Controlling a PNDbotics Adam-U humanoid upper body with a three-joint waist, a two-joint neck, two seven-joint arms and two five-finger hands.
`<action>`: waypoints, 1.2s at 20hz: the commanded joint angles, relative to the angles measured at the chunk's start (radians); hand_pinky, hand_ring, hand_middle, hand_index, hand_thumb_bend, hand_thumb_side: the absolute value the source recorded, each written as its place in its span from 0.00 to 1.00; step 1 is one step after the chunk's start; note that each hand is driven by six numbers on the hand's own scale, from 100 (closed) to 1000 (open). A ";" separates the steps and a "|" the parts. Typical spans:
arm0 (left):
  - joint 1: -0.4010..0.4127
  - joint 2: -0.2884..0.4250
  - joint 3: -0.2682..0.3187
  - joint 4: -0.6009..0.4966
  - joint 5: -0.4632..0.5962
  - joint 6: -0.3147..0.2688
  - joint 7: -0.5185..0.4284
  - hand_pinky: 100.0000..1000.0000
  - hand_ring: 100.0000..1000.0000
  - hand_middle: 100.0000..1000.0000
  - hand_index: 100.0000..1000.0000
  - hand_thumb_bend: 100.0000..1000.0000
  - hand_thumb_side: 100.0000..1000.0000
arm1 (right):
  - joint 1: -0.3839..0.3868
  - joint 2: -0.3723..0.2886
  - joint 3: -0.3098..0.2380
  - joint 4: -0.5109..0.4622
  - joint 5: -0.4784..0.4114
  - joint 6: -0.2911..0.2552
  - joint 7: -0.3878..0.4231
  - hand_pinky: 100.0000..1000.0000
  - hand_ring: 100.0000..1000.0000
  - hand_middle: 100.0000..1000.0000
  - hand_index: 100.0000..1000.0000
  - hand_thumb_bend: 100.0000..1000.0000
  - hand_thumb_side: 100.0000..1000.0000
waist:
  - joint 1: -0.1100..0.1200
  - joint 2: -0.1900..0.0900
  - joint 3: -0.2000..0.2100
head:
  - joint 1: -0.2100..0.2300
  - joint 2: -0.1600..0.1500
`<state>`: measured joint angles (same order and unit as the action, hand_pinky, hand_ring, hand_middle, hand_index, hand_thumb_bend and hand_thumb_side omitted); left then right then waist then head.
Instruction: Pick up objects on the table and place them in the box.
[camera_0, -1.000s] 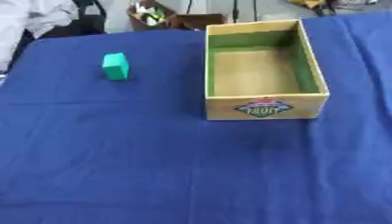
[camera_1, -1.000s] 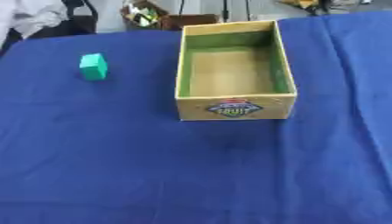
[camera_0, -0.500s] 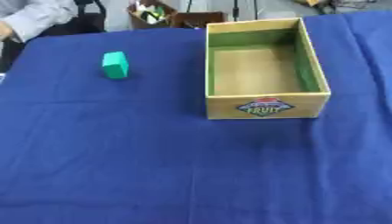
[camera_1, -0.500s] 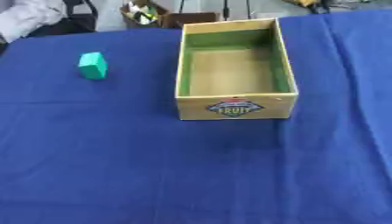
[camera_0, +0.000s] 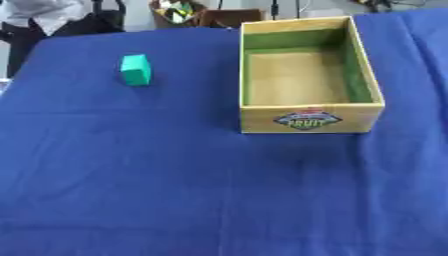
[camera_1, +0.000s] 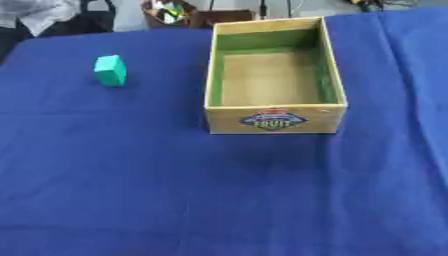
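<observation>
green block (camera_0: 136, 69) stands upright, far-left on the blue-clothed worktop (camera_0: 175, 190), well apart from the box | box (camera_0: 308, 75) lies to its right, open and seemingly empty, long axis running away from the robot | left hand likely nearer | neither hand in view, finger state unknowable | box's near inner wall hidden

Neither of the robot's arms nor either hand shows in the two eye views.
</observation>
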<state>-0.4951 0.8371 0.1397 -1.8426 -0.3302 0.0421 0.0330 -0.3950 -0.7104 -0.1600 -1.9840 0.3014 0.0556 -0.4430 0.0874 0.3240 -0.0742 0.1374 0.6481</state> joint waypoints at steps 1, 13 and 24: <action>-0.062 0.091 -0.035 0.061 -0.080 -0.009 -0.113 0.64 0.83 0.81 0.96 0.51 1.00 | -0.004 -0.038 -0.011 -0.016 0.006 0.000 -0.003 0.77 0.83 0.80 0.78 0.00 1.00 | 0.000 -0.015 -0.002 | -0.004 -0.015; -0.368 0.054 -0.219 0.442 -0.248 -0.113 -0.497 0.68 0.84 0.86 0.96 0.65 1.00 | -0.007 -0.055 0.001 -0.016 0.003 -0.004 0.003 0.76 0.82 0.79 0.78 0.00 1.00 | 0.028 0.013 -0.025 | 0.006 -0.030; -0.513 -0.069 -0.266 0.707 -0.400 -0.186 -0.609 0.69 0.84 0.83 1.00 0.95 0.89 | -0.020 -0.051 0.012 -0.016 -0.005 -0.009 0.018 0.77 0.82 0.78 0.78 0.00 1.00 | 0.039 0.027 -0.037 | 0.027 -0.050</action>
<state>-0.9861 0.7464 -0.1290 -1.1427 -0.7153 -0.1348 -0.5619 -0.4049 -0.7286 -0.1432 -1.9840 0.3012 0.0471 -0.4284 0.1303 0.3702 -0.1108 0.1586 0.6097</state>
